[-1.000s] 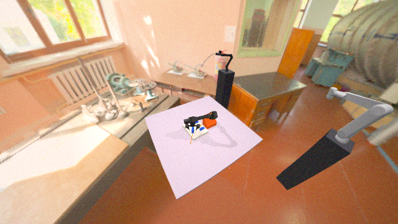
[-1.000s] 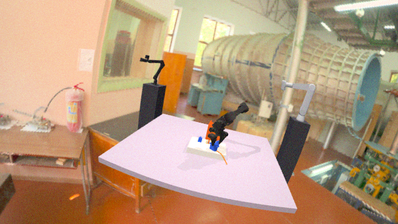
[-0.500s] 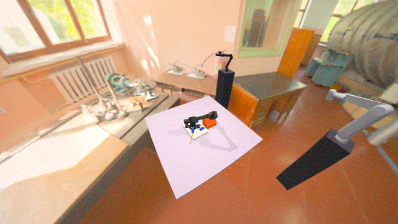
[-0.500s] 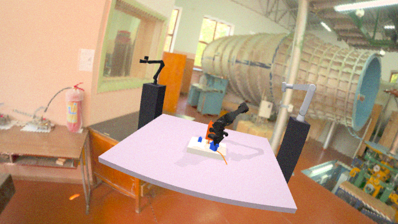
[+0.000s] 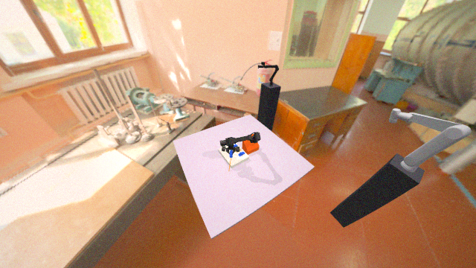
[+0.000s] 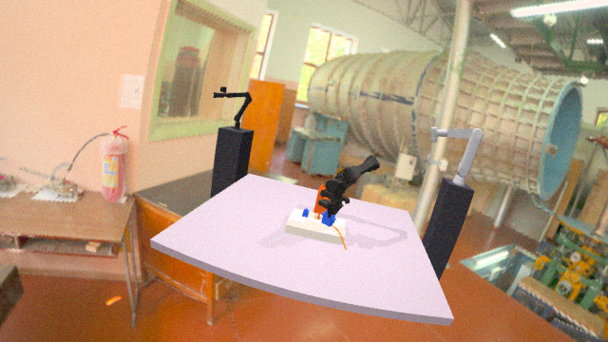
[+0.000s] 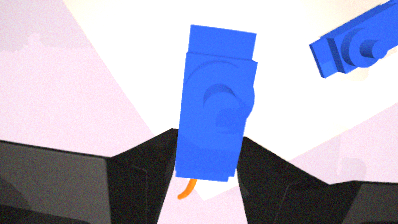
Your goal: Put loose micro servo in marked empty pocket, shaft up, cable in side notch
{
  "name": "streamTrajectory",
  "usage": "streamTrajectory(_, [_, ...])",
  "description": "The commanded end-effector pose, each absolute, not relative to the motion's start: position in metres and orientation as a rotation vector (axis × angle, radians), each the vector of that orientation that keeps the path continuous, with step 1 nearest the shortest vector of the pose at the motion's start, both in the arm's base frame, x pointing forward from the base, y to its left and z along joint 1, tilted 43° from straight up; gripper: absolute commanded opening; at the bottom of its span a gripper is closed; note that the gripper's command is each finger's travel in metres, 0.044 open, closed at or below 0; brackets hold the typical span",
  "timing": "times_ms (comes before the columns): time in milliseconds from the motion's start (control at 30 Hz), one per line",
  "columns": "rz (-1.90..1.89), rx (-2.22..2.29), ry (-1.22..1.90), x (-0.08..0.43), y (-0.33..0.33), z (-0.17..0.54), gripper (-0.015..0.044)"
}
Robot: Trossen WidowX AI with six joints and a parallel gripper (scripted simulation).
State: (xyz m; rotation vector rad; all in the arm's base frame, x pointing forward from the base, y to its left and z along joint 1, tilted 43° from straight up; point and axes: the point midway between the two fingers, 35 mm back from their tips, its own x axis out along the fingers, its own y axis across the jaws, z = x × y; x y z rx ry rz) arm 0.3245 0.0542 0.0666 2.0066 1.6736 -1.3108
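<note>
Two blue servos are seen at one white deck on the tabletop (image 5: pixel 216 208) (image 6: pixel 285 280). The loose servo (image 5: pixel 231 153) (image 6: pixel 328 218) (image 7: pixel 215 115), its single orange cable (image 5: pixel 230 164) (image 6: pixel 340 236) (image 7: pixel 187 190) trailing, is gripped between the tool's (image 5: pixel 231 150) (image 6: pixel 332 213) (image 7: pixel 209 142) two partly closed fingers, over the deck (image 5: pixel 235 161) (image 6: pixel 304 229) (image 7: pixel 295 100); the other servo (image 5: pixel 242 153) (image 6: pixel 305 212) (image 7: pixel 357 45) is left ungripped.

1 peach wall (image 5: pixel 223 33) (image 6: pixel 71 57), marked by patches of sunlight in the top view. 1 white radiator (image 5: pixel 108 93), set below a brown-framed window (image 5: pixel 63 30). 1 fire extinguisher (image 5: pixel 263 79) (image 6: pixel 114 168), placed by the wall. 1 red-brown floor (image 5: pixel 316 186) (image 6: pixel 285 309). 1 large ribbed cylinder (image 5: pixel 439 52) (image 6: pixel 380 95), seen near blue-green cabinets (image 5: pixel 390 83) (image 6: pixel 325 144).
</note>
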Motion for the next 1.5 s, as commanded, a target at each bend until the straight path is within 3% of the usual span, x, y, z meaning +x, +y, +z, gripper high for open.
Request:
streamTrajectory(0, [-1.3, 2.009, 1.66, 0.324, 0.051, 0.071, 0.0])
streamTrajectory(467, [-1.3, 2.009, 1.661, 0.321, 0.052, 0.072, 0.0])
streamTrajectory(933, [-1.303, 2.008, 1.661, 0.285, 0.049, 0.071, 0.0])
streamTrajectory(1467, [-1.303, 2.007, 1.658, 0.294, 0.002, 0.028, 0.0])
